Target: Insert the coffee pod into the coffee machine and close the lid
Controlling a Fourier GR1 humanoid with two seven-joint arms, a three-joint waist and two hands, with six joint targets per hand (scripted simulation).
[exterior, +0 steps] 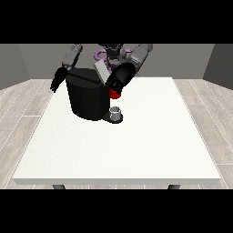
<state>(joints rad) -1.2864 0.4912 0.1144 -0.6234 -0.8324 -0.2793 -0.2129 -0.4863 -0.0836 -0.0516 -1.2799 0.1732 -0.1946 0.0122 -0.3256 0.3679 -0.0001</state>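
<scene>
Cup: a grey thing (pixel 116 110) on the machine's tray, nearest the bench's front edge; pod or not, unclear.
Machine (pixel 86 98): near the back edge, lid (pixel 101 70) raised.
Hand at view's right (pixel 117 82): at the machine's top, beside a red thing at the machine (pixel 115 94); fingers unreadable.
Hand at view's left (pixel 57 81): farther off, fingers hanging straight.

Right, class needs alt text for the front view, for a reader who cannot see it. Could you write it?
A black coffee machine stands on a white table, and the hand at the view's right reaches to its top, just above a red thing at the machine. The hand at the view's left hangs beside the machine. A small grey cup sits at the machine's base.
</scene>
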